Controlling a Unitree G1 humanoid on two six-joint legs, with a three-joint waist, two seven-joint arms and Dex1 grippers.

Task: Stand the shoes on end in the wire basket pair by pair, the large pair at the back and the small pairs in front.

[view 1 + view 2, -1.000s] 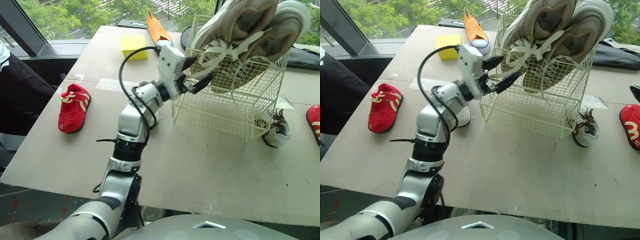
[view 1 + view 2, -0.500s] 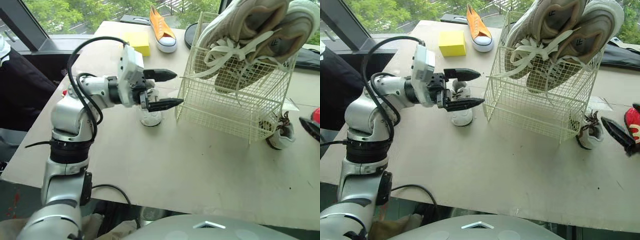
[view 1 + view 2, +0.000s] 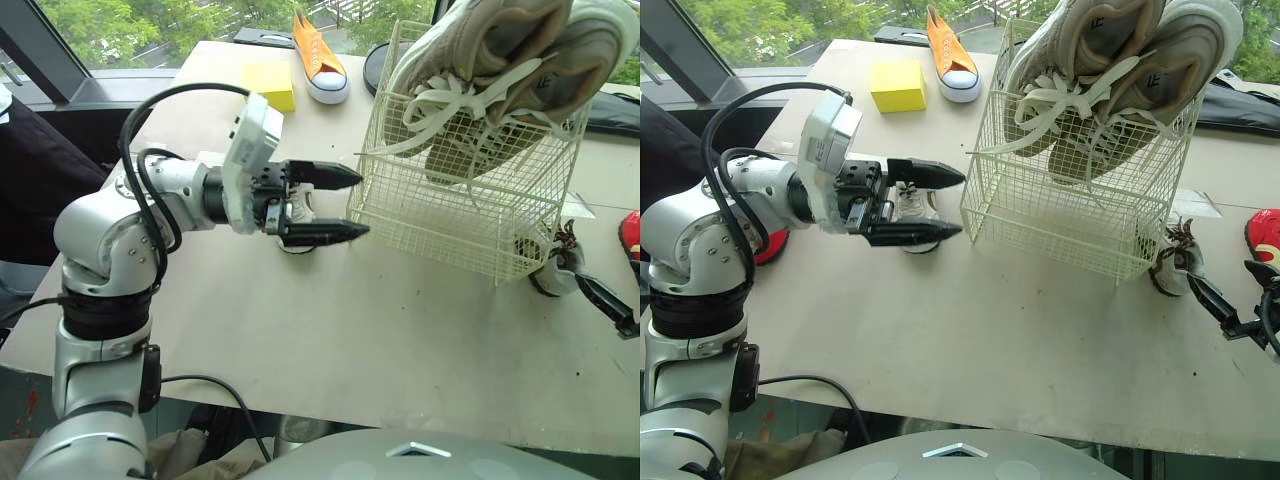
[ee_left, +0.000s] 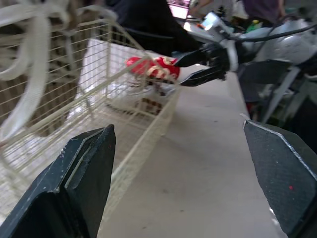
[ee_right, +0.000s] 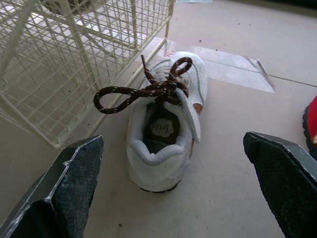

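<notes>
Black left end effector (image 3: 362, 204) points level at the wire basket (image 3: 450, 222), spread wide; right end effector (image 5: 173, 139) wide too.

left arm (image 3: 100, 232): silver rounded shells, black joints
cable (image 3: 150, 100): black, looped
wrist box (image 3: 252, 150): white
left gripper (image 3: 364, 204): two black pointed fingers

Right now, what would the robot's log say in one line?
large pair: in wire basket | left pincer: open, by small white shoe | right pincer: open, facing brown-laced shoe
</notes>
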